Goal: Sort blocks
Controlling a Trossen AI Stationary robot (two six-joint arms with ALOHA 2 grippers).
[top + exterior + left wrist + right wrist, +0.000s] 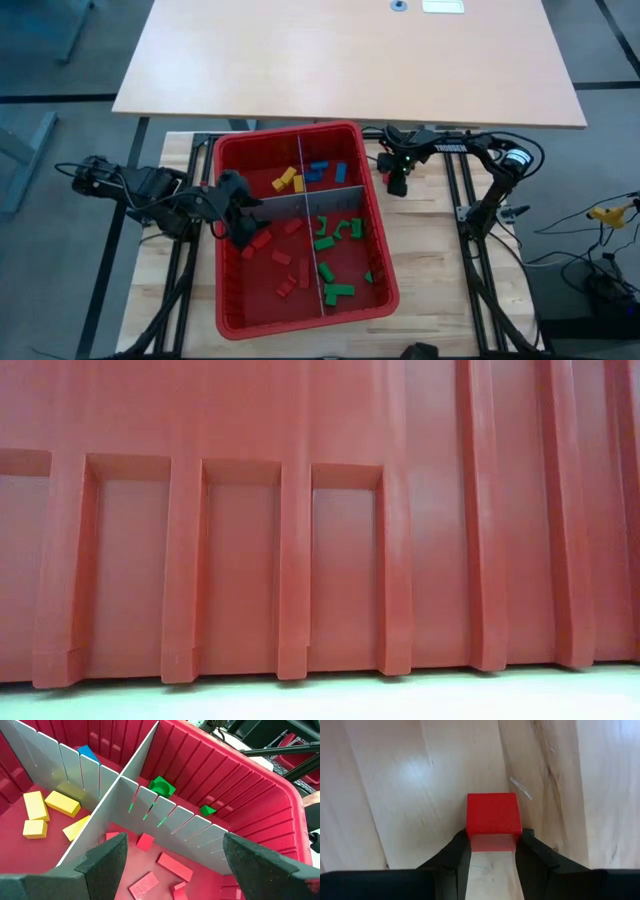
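A big red bin [300, 132] is split by grey slotted panels [322, 200] into four compartments. They hold yellow blocks [288, 180], blue blocks [325, 170], red blocks [282, 262] and green blocks [335, 235]. My left gripper [240, 222] hangs open inside the bin over the red blocks [172, 865], with nothing between its fingers [107, 862]. My right gripper [397, 183] is over the wooden table just outside the bin's right wall, shut on a single red block [492, 820]. My right gripper pinches the red block by two opposite sides at one end [492, 841], between its two fingertips [459, 854]. The fingers come from above, pointing down at the wooden table. Most of the block sticks out past the fingertips. Whether it rests on the table does not show.
The low view is filled by the bin's ribbed outer wall [320, 510]. A large light tabletop [350, 60] lies beyond the bin. Cables and arm frames [490, 200] run along the right side. Bare wood [430, 260] lies right of the bin.
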